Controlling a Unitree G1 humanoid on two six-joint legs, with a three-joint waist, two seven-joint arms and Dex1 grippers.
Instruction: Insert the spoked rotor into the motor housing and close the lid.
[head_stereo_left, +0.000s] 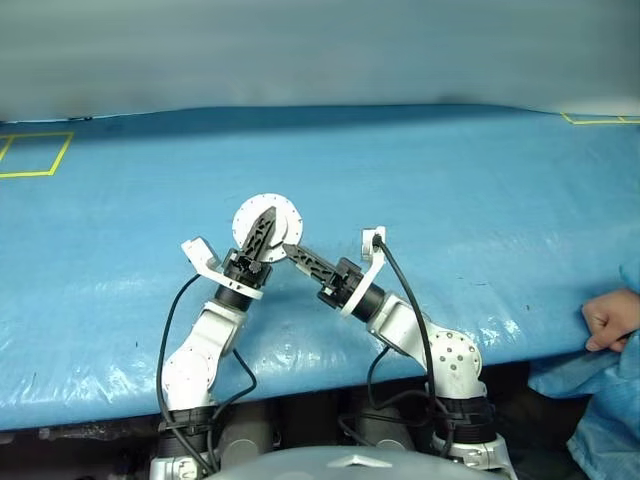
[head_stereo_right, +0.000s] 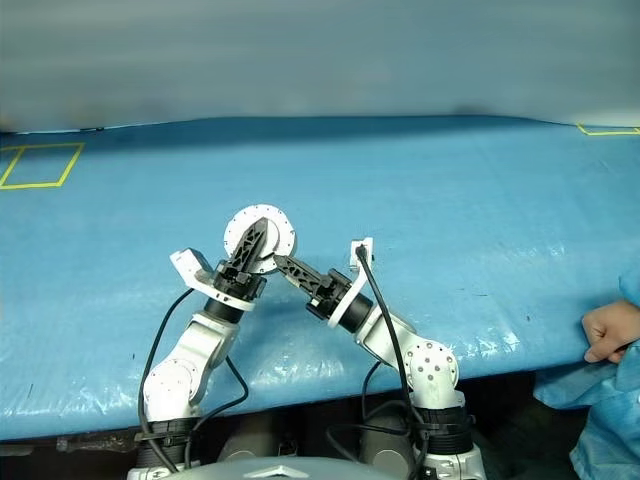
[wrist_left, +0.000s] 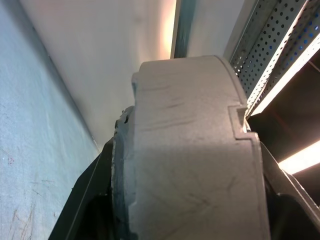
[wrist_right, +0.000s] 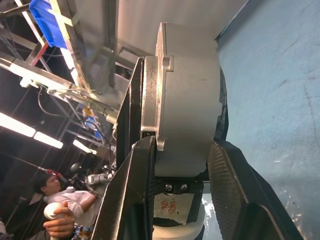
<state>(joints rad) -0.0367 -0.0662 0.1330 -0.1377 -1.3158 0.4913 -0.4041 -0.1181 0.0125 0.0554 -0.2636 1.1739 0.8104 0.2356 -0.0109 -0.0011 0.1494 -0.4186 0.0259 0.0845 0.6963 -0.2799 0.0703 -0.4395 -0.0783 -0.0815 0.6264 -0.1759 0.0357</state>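
The motor housing (head_stereo_left: 268, 216) is a round silver casing held up above the blue table (head_stereo_left: 450, 200), its flat face turned toward me. My left gripper (head_stereo_left: 264, 226) is shut on it from below, one black finger lying across the face. In the left wrist view the grey casing (wrist_left: 190, 150) sits between the two fingers (wrist_left: 82, 200). My right gripper (head_stereo_left: 289, 249) reaches in from the right and is opening at the casing's lower edge. The right wrist view has the casing (wrist_right: 187, 100) between both fingers (wrist_right: 132, 190). I cannot tell the lid apart from the casing. The spoked rotor is hidden.
A person's hand (head_stereo_left: 608, 320) rests on the table's front edge at the far right. Yellow tape outlines lie at the far left (head_stereo_left: 35, 155) and far right (head_stereo_left: 600, 118) of the table. Another person (wrist_right: 55, 200) stands in the background of the right wrist view.
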